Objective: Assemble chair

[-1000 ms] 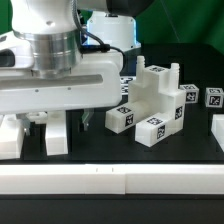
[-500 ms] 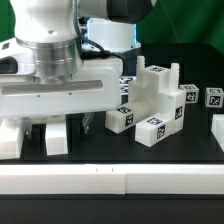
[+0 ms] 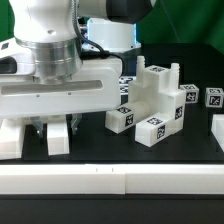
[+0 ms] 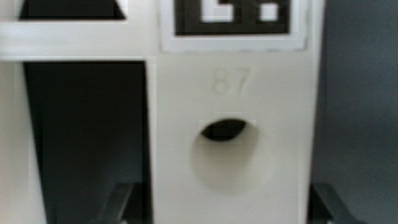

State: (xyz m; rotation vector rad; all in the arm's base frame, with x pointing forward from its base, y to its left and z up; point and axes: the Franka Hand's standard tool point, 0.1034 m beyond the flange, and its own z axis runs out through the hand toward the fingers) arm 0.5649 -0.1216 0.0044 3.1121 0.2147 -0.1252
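Observation:
My gripper [image 3: 56, 124] hangs low at the exterior view's left, its fingers straddling a white chair slab [image 3: 57, 139] lying flat on the black table. In the wrist view this slab [image 4: 231, 90] fills the middle, with a tag at one end and a dark hole in its face. The gripper [image 4: 231, 208] has its dark fingers pressed close to both side faces. A blocky, partly joined chair piece [image 3: 156, 92] with tags stands to the exterior view's right, with small tagged cubes [image 3: 151, 130] behind it.
Another white bar of the same chair part [image 3: 9, 138] lies just left of the gripped slab, joined to it by a crossbar. A tagged cube [image 3: 213, 98] and a white part [image 3: 218, 128] sit at the exterior view's right edge. A long white rail [image 3: 110, 181] runs along the front.
The finger on the exterior view's right has slid inward toward the slab over the three frames. The slab has shifted slightly right, and the other chair parts have not moved.

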